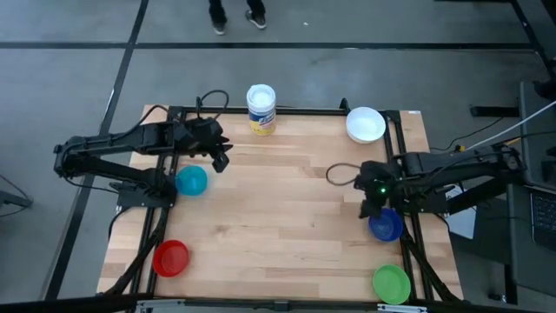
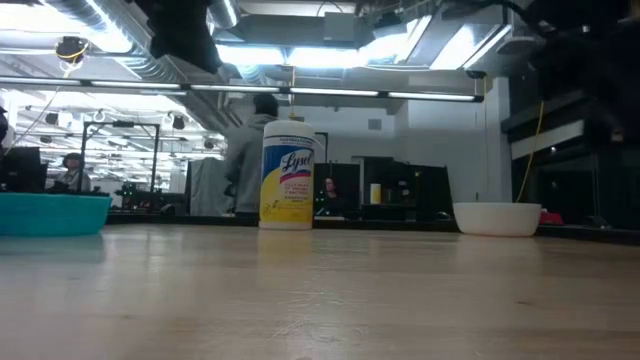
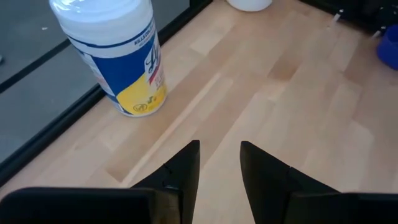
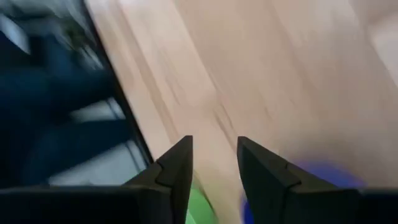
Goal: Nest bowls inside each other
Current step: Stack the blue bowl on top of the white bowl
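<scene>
- Wooden slatted table (image 1: pixel 287 217) carries everything.
- Left gripper (image 3: pixel 219 163) hangs open and empty; light blue round plastic bowl (image 1: pixel 191 181) just beside it.
- Right gripper (image 4: pixel 214 163) open, seemingly empty, dark blue round plastic bowl (image 1: pixel 385 226) just below.

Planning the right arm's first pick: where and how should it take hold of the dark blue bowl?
Probably by the rim, from straight above: the dark blue bowl sits upright and open on the table, offering a thin wall for one finger inside, one outside. The right pincer hovers beside it, empty.
</scene>
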